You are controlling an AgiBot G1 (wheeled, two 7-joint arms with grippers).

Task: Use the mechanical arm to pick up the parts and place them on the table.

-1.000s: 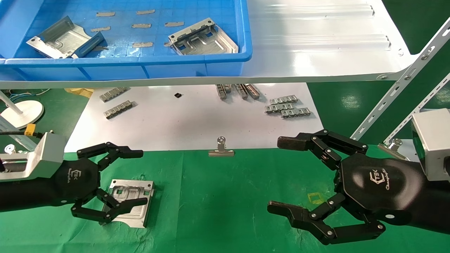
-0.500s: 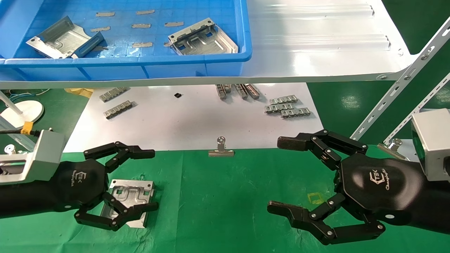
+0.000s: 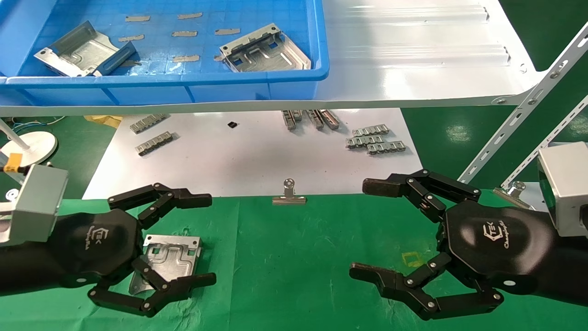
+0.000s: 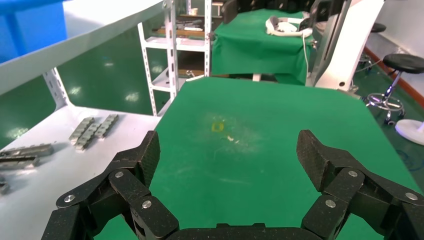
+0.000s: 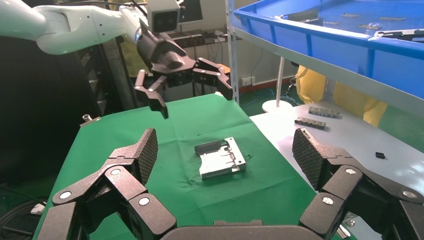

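One silvery part [image 3: 172, 255] lies flat on the green cloth table [image 3: 294, 257]. My left gripper [image 3: 206, 240] is open and empty, raised over the part's near left side. The right wrist view shows that left gripper [image 5: 185, 85] well above the part [image 5: 220, 159]. Two more parts lie in the blue bin, one at the right [image 3: 264, 48] and one at the left [image 3: 76, 50]. My right gripper [image 3: 367, 229] is open and empty over the cloth at the right. The left wrist view shows only bare green cloth [image 4: 250, 150] between my open fingers [image 4: 145, 155].
The blue bin [image 3: 183, 87] sits on a glossy white shelf [image 3: 413, 55] at the back. Below it a white sheet [image 3: 248, 156] carries grey link strips [image 3: 374, 140]. A binder clip [image 3: 289, 195] sits at the cloth's edge. Slanted shelf struts [image 3: 519, 110] stand at the right.
My left gripper has risen and moved a little right, away from the part, still open. The part stays flat on the cloth. The right arm has not moved.
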